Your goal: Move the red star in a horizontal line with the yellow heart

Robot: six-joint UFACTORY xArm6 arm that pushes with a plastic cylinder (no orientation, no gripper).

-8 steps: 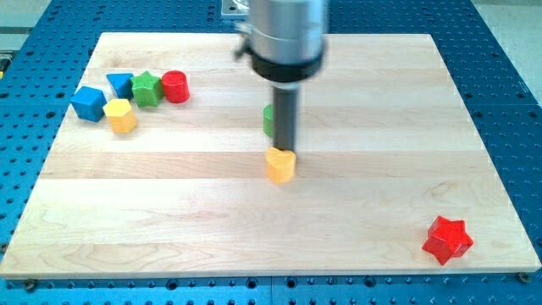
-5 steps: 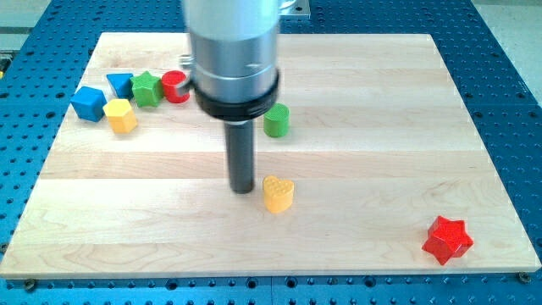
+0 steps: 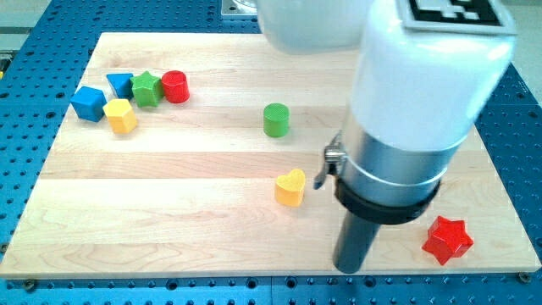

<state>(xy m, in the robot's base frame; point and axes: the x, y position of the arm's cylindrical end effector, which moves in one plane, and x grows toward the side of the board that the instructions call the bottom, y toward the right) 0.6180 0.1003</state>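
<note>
The red star (image 3: 447,239) lies near the board's bottom right corner. The yellow heart (image 3: 290,187) sits near the middle of the board, a little higher in the view than the star. My tip (image 3: 350,268) rests near the board's bottom edge, to the left of the red star and to the lower right of the yellow heart. It touches neither block. The arm's large body fills the view's upper right.
A green cylinder (image 3: 275,119) stands above the heart. At the top left are a blue block (image 3: 88,102), a blue triangle (image 3: 120,84), a green star (image 3: 146,88), a red cylinder (image 3: 174,86) and a yellow block (image 3: 121,115). The wooden board (image 3: 169,220) lies on a blue perforated table.
My tip has swept from left of the yellow heart down to the right, ending near the bottom edge left of the red star. The heart has shifted slightly right. The star has not moved.
</note>
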